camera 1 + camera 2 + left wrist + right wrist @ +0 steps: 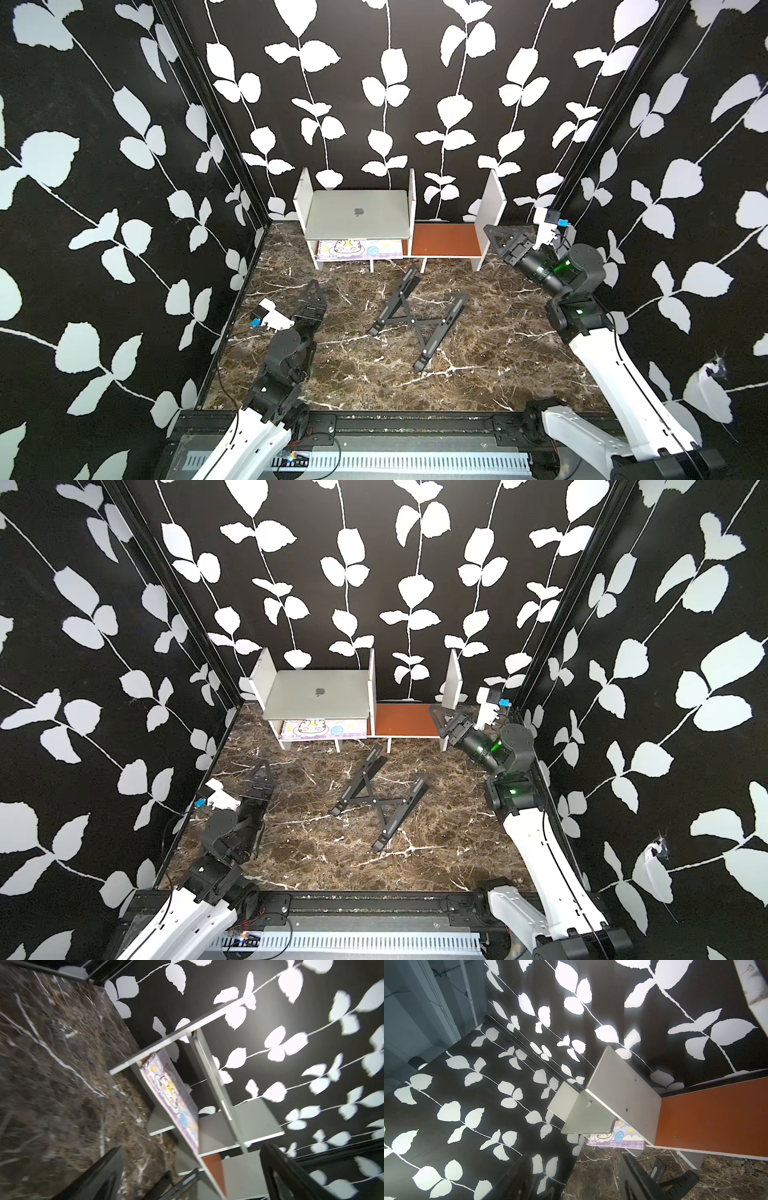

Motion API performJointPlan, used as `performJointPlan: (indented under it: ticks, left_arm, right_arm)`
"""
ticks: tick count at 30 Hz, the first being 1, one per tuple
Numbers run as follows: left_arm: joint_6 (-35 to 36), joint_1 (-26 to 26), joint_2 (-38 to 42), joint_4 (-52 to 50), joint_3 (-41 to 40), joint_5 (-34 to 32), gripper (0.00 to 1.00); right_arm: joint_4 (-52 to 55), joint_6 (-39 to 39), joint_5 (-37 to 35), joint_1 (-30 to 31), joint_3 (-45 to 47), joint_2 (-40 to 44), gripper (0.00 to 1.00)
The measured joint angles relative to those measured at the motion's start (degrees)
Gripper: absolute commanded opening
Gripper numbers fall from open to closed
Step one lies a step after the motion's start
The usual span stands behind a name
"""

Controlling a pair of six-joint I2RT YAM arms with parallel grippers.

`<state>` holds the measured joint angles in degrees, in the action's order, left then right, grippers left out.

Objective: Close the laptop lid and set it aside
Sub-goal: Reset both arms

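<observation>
Laptop [332,220] lies flat in the left bay of the white rack [494,199] in both top views. The lid [374,203] is shut, logo face up, above the notebook [353,248]. Judged: it is set aside here and the task is essentially complete. Its long axis spans the bay from side panel to centre divider. In front of the rack, the left gripper [314,289] is released and empty. So is the right gripper [494,237], beside the rack.

Left wrist view: fingers [99,1176] are spread wide. The laptop [220,1093] shows a notched edge facing out of the rack, so the hinge likely points rearward.

Right wrist view: fingers [635,1178] stand apart with nothing between them.
</observation>
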<state>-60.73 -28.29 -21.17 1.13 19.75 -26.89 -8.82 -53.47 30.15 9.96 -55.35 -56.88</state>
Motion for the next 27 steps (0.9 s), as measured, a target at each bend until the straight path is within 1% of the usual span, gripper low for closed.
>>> performJointPlan:
  ticks: [3,5,6,9,12,15,17,19,21,23,27]
  left_arm:
    - [11.4,0.0,-3.4,-8.0,5.6,0.4,0.99]
    - [19.0,0.0,-8.0,-12.2,10.3,1.1,0.99]
    - [24.4,0.0,-11.7,-14.7,13.6,1.7,0.98]
    - [36.0,0.0,-18.9,-17.6,19.1,3.1,0.99]
    - [46.5,0.0,-23.1,-17.7,19.9,4.0,0.99]
    - [54.7,0.0,-24.9,-15.9,18.0,3.8,0.99]
    - [58.6,0.1,-25.0,-13.3,15.4,3.3,0.99]
    - [60.2,0.7,-24.8,-10.9,12.7,3.1,0.99]
    - [60.3,1.7,-24.8,-8.4,10.1,3.1,0.99]
    - [59.6,2.6,-24.7,-6.7,8.3,3.1,0.99]
    - [58.6,3.7,-24.7,-4.7,7.2,3.2,0.99]
  right_arm:
    - [0.7,1.2,-0.3,0.0,0.0,0.2,0.68]
    - [1.8,2.4,-0.5,0.0,0.0,0.4,0.68]
    - [2.7,3.6,-0.7,0.0,0.0,0.6,0.68]
    - [5.6,7.1,-1.7,0.0,0.0,1.4,0.68]
    - [9.5,11.8,-3.5,0.0,0.0,2.6,0.68]
    - [12.9,17.2,-6.7,0.0,1.1,4.8,0.67]
    - [14.7,21.0,-9.7,0.0,3.1,7.1,0.67]
    - [16.1,24.7,-13.8,0.0,5.7,9.5,0.68]
    - [16.3,28.5,-18.1,0.0,9.0,11.6,0.71]
    - [15.7,32.4,-21.9,0.0,12.8,13.1,0.76]
    - [11.7,38.7,-29.5,0.0,21.1,13.6,0.89]
